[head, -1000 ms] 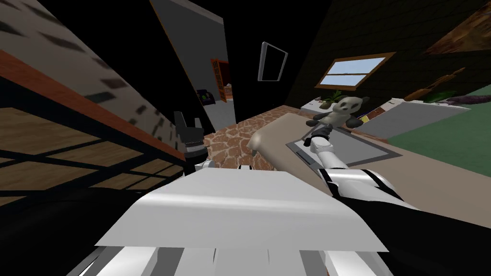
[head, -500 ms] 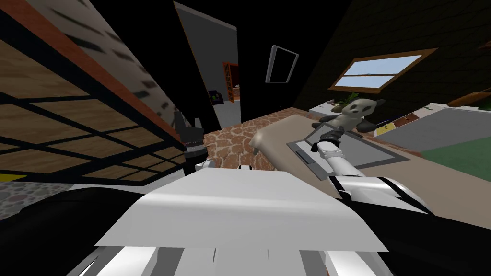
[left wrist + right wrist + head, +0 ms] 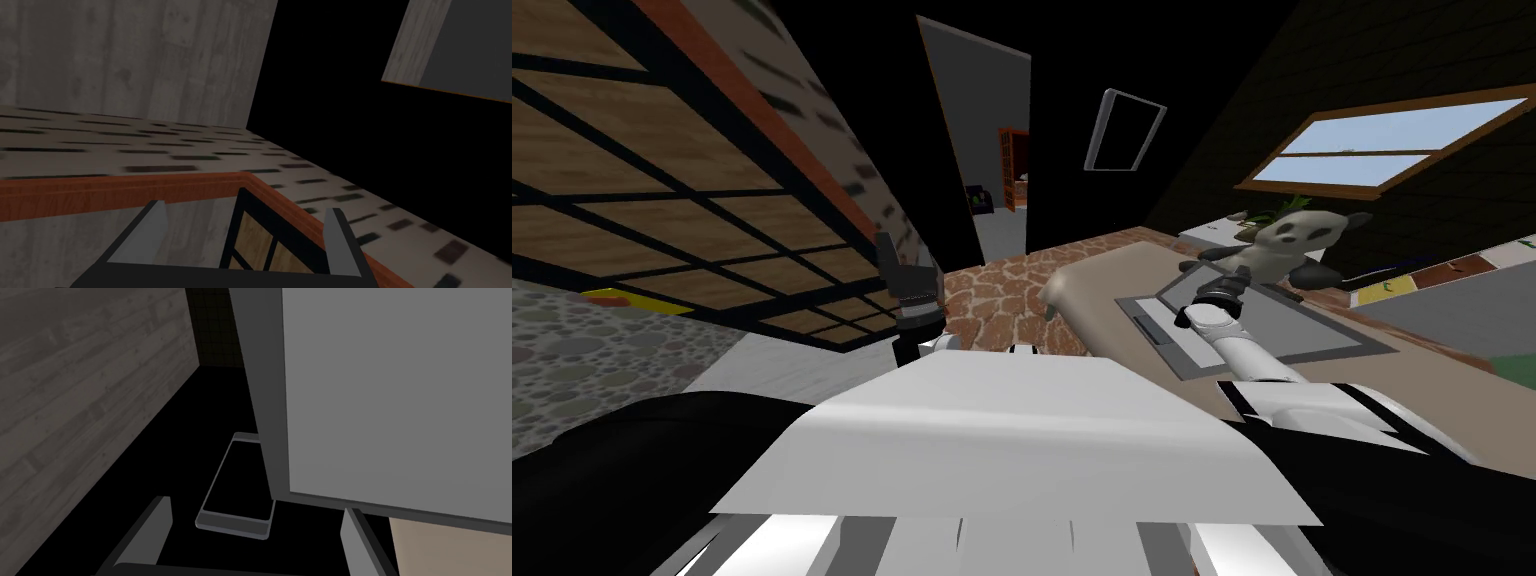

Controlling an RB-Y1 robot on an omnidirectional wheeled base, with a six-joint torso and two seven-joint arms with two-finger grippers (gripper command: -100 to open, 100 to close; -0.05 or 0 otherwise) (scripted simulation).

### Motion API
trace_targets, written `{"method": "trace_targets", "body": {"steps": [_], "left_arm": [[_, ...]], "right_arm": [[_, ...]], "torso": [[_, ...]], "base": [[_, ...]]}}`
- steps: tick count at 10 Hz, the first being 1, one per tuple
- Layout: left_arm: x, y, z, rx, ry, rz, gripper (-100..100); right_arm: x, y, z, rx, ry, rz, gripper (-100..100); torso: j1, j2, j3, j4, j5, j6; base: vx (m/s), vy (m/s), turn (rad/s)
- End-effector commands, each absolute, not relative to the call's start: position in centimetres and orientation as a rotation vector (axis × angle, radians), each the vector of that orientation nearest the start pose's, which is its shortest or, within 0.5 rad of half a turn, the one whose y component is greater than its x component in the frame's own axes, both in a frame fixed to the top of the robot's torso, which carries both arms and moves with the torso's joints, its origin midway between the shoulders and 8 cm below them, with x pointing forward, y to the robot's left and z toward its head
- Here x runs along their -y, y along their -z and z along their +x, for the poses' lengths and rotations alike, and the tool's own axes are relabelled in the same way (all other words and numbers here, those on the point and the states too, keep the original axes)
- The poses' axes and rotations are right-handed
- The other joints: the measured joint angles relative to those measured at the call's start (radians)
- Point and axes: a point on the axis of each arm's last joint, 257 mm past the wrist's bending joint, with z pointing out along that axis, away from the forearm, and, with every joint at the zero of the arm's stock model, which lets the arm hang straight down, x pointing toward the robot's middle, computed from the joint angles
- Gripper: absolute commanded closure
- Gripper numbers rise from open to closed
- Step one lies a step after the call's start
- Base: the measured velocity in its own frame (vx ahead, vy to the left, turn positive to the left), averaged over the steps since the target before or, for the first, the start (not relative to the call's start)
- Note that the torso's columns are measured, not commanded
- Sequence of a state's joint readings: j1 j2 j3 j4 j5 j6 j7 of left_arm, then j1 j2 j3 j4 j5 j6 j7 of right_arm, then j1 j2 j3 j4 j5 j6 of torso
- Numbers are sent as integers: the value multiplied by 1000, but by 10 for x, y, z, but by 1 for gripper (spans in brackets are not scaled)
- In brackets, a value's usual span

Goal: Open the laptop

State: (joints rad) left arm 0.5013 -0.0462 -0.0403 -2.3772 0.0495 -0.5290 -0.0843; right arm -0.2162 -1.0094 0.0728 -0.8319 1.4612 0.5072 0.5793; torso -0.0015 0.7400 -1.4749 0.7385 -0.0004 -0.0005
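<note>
A grey laptop (image 3: 1282, 322) lies on a beige table (image 3: 1092, 280), its touchpad (image 3: 1150, 329) towards me. My right gripper (image 3: 1224, 284) reaches over it near its far edge. In the right wrist view the right gripper (image 3: 255, 523) is open. The laptop's broad grey panel (image 3: 400, 388) stands close ahead of it, with its dark-edged lower corner just above the gap between the fingers. I cannot tell whether a finger touches it. My left gripper (image 3: 904, 262) is raised beside my chest, away from the table. In its own wrist view the left gripper (image 3: 245, 225) is open and holds nothing.
A panda plush (image 3: 1302, 240) sits at the table's far end behind the laptop. A dark lattice shelf (image 3: 662, 200) with an orange-brown rim lies to my left. A doorway (image 3: 1002, 200) and a white wall frame (image 3: 1124, 130) are ahead, and a window (image 3: 1392, 140) is on the right.
The whole head view has swung, sliding the table, laptop and panda to the right as I turned. My right gripper stays at the laptop's far edge. The left arm holds its pose.
</note>
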Motion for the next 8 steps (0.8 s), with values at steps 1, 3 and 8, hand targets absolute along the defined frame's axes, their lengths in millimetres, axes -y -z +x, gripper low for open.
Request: {"method": "trace_targets", "body": {"steps": [1, 3, 8], "left_arm": [[-274, -71, 317, -474, 1316, -597, 0], [-274, -71, 317, -474, 1316, -597, 0], [-274, -71, 317, -474, 1316, -597, 0]], "right_arm": [[789, 86, 426, -1572, 1947, -668, -100], [794, 81, 415, -1546, 1987, -709, -100], [807, 86, 382, -1517, 2062, -829, -100]], "torso": [[1, -2, -1, 0, 0, 1], [2, -3, -2, -1, 0, 1], [1, 0, 0, 0, 0, 0]], "base": [[-126, -57, 242], [-141, -63, 243], [-142, -61, 193]]}}
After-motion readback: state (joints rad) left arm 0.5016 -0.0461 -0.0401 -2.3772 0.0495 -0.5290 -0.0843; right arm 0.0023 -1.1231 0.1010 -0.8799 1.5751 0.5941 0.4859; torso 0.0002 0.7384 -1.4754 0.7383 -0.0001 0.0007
